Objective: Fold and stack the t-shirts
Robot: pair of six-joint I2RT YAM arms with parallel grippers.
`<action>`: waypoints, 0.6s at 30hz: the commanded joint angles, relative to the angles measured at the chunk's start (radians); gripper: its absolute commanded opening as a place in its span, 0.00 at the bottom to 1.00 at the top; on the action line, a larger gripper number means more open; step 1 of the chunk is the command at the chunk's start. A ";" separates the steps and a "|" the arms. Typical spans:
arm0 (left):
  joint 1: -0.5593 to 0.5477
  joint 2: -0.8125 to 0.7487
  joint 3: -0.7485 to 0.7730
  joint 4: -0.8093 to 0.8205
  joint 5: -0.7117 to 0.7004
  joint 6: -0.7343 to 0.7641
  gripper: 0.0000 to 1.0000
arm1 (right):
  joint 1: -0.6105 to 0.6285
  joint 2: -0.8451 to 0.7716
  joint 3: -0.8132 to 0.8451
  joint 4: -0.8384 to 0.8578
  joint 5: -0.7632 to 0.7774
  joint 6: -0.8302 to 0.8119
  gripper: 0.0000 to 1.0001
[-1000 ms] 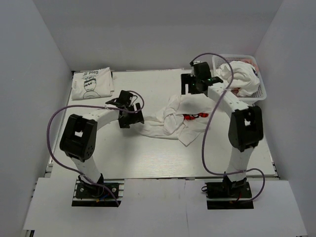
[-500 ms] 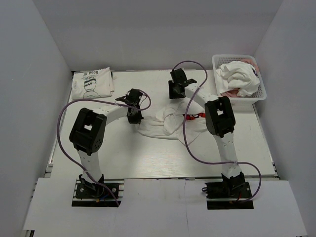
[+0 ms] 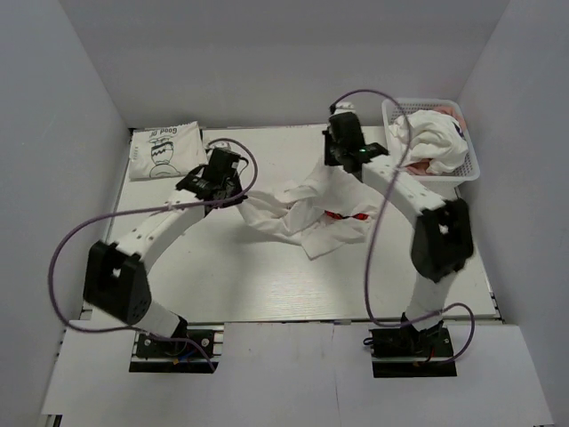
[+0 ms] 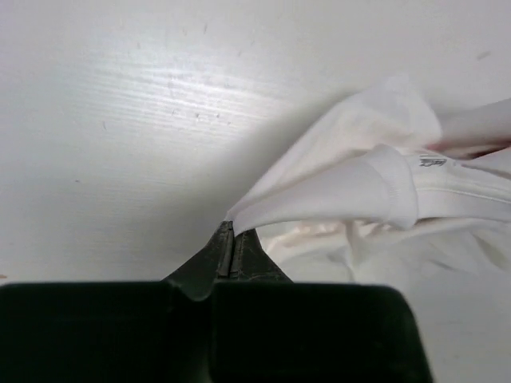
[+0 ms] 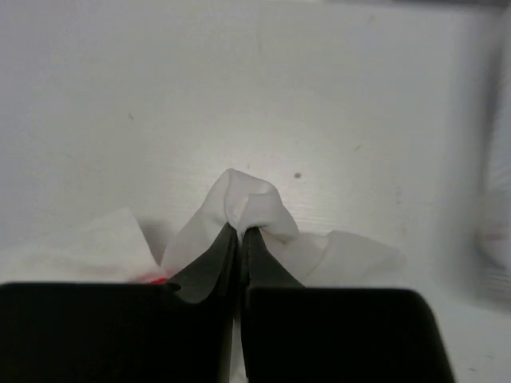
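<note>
Both pincers are clamped on the white t-shirt with red print [image 3: 307, 218], which lies crumpled in the middle of the desk [image 3: 222, 276]. The left gripper [image 4: 232, 234] pinches its left edge, and the right gripper [image 5: 239, 230] pinches a bunched fold on its far side. A folded t-shirt with black cartoon [image 3: 164, 151] sits in the far-left corner. More shirts [image 3: 431, 138] are heaped in the basket [image 3: 473, 169] at the far-right corner.
</note>
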 commanded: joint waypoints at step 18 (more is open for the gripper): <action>0.017 -0.865 0.491 0.008 0.119 0.150 0.00 | -0.006 -1.022 0.289 -0.040 -0.346 -0.078 0.00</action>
